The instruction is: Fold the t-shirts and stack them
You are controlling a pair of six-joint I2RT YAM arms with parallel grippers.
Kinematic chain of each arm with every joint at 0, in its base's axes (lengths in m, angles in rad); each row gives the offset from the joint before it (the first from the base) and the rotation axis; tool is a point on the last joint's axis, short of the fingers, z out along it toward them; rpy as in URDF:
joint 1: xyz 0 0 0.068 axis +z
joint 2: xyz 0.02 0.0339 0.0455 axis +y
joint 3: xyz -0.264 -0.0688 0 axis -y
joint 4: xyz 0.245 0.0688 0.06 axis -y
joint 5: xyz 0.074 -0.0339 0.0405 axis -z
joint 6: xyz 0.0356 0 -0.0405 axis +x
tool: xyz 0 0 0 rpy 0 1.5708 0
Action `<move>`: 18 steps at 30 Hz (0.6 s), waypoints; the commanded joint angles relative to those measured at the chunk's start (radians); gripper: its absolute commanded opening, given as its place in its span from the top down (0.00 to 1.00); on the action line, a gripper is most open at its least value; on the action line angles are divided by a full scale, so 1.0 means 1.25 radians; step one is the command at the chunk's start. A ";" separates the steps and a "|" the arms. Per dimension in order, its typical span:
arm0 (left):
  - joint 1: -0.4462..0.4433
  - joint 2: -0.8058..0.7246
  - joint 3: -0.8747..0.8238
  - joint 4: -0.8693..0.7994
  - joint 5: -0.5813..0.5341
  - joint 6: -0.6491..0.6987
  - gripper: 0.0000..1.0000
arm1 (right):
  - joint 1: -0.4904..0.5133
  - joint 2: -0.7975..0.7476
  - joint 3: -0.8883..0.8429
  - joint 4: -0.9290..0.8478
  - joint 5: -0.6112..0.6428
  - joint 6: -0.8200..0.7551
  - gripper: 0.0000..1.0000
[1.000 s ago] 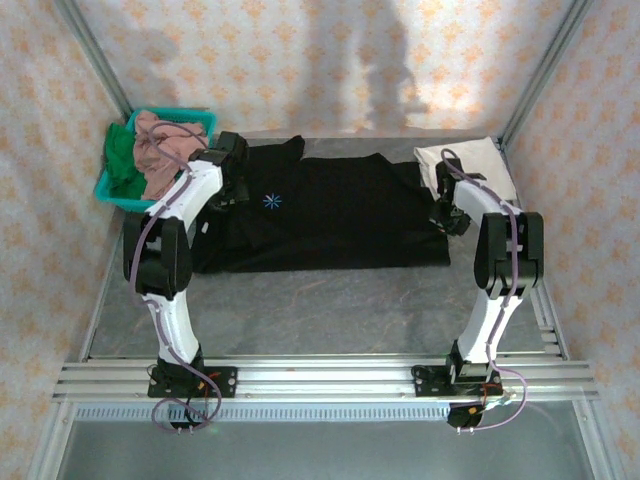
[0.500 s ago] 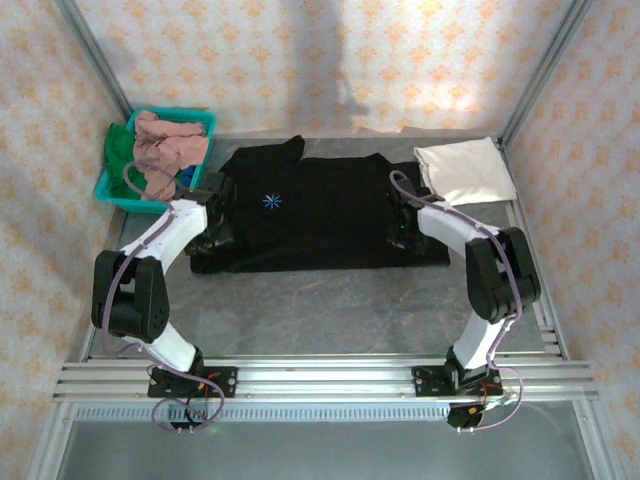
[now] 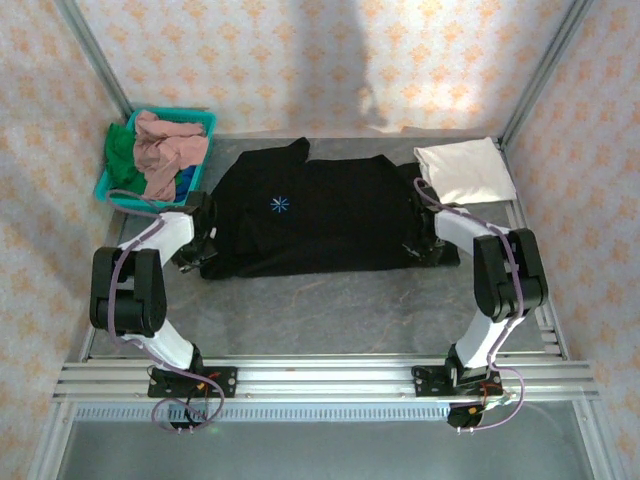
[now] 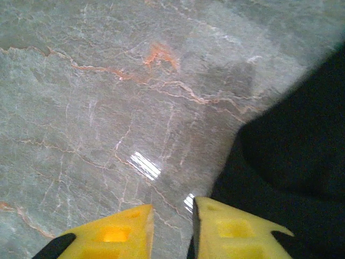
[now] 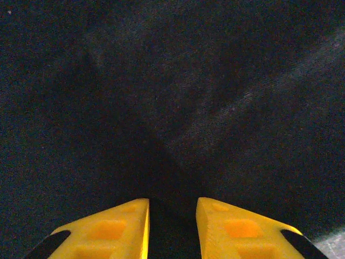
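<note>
From above, the black t-shirt (image 3: 320, 215) lies spread flat mid-worktop (image 3: 330, 300), ready for folding. The left pincer (image 3: 198, 250) and right pincer (image 3: 422, 248) sit low at its near corners, probably to take the hem.

Left wrist: the fingers stand narrowly apart over bare stone, the cloth edge just beside one finger.

Right wrist: the fingers are slightly parted on black cloth; I cannot tell whether a fold is pinched.

The overhead view is evenly and fairly brightly lit. Warm patches and soft grey shadows fall on the back wall (image 3: 330, 60) toward 12 o'clock. In the left wrist view, white glare streaks mark the table (image 4: 97, 108) just below centre, and the yellow fingers (image 4: 237, 232) at 6 o'clock are blurred. The right wrist view is dim and grainy, with the black shirt (image 5: 172, 97) nearly featureless.
</note>
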 commanded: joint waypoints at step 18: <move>-0.097 0.022 -0.047 0.024 -0.020 -0.031 0.50 | -0.010 0.016 0.012 -0.089 0.020 -0.024 0.74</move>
